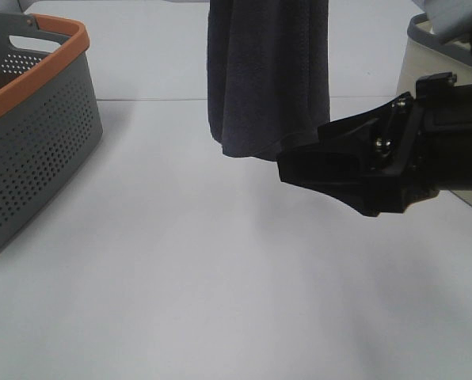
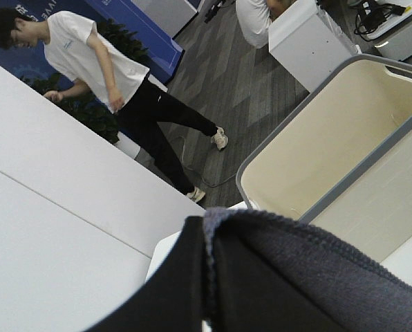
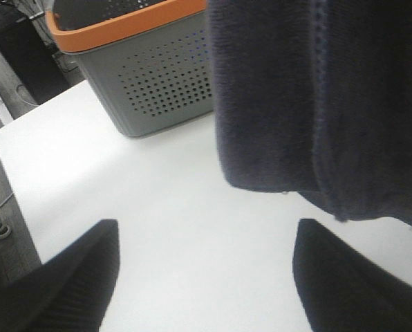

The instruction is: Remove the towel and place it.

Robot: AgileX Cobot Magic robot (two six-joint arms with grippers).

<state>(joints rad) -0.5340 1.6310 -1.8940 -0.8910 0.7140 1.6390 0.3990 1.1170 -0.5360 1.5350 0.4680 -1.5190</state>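
The dark navy-charcoal towel (image 1: 268,79) hangs in folds from above the top edge of the exterior view, over the middle of the white table, with its lower edge clear of the tabletop. My left gripper (image 2: 209,283) is out of the exterior view. In its wrist view a black finger (image 2: 171,290) presses against the towel's hemmed edge (image 2: 310,270), shut on it. My right gripper (image 1: 295,166) is open and empty, just right of and below the towel's lower edge. In the right wrist view its fingertips (image 3: 75,277) spread wide below the hanging towel (image 3: 316,104).
A grey perforated basket with an orange rim (image 1: 38,119) stands at the table's left and shows in the right wrist view (image 3: 157,76). A cream basket with a grey rim (image 1: 442,47) stands at the far right and shows in the left wrist view (image 2: 330,138). A person (image 2: 102,69) stands beyond the table.
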